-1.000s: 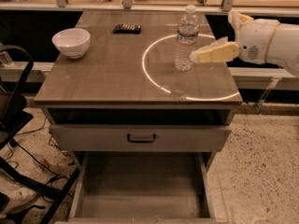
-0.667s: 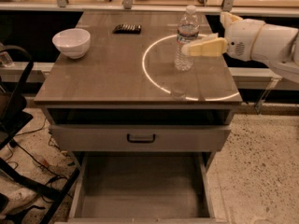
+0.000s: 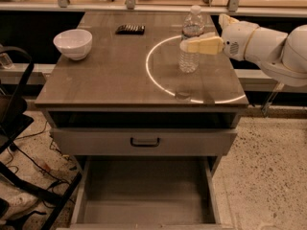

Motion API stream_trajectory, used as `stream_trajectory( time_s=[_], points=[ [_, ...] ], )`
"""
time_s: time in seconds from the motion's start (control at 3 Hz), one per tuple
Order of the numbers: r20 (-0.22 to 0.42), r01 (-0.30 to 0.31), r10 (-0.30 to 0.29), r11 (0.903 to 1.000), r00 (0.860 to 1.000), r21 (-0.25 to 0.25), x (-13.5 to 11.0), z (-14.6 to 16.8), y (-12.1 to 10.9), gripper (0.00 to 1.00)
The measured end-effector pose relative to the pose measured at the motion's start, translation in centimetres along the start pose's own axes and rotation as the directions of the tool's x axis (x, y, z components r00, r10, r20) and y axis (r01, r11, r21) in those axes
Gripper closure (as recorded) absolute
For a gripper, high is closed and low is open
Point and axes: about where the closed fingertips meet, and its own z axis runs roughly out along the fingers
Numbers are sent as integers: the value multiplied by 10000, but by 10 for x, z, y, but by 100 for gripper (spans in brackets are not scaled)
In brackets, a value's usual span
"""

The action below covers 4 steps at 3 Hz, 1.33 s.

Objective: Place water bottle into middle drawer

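Observation:
The water bottle (image 3: 190, 56), clear and ribbed with a white cap, stands upright on the wooden table top (image 3: 115, 75), inside a white light ring. My gripper (image 3: 200, 37) reaches in from the right at the height of the bottle's label. Its cream near finger (image 3: 205, 45) crosses in front of the bottle, and the other finger shows only as a stub behind, well apart from it. The gripper is open around the bottle, which still rests on the table. The middle drawer (image 3: 144, 190) is pulled out below, with its floor bare.
A white bowl (image 3: 73, 43) sits at the table's back left and a small dark object (image 3: 130, 29) at the back middle. A closed grey drawer front with a dark handle (image 3: 145, 142) is above the open drawer. A black chair frame (image 3: 19, 143) and cables are at left.
My gripper has moved left and slightly away from the camera, so the near finger now lies across the bottle's front. The bottle has not moved.

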Motion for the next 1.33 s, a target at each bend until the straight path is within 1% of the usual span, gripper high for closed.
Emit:
stream_trajectory(
  time_s=[0.33, 0.67, 1.33],
  points=[
    [-113, -260, 261, 9996, 9996, 75, 18, 16, -5, 2],
    [-173, -323, 325, 9994, 9993, 116, 29, 26, -4, 31],
    [-160, -321, 322, 9995, 9994, 34, 27, 30, -1, 78]
  ],
)
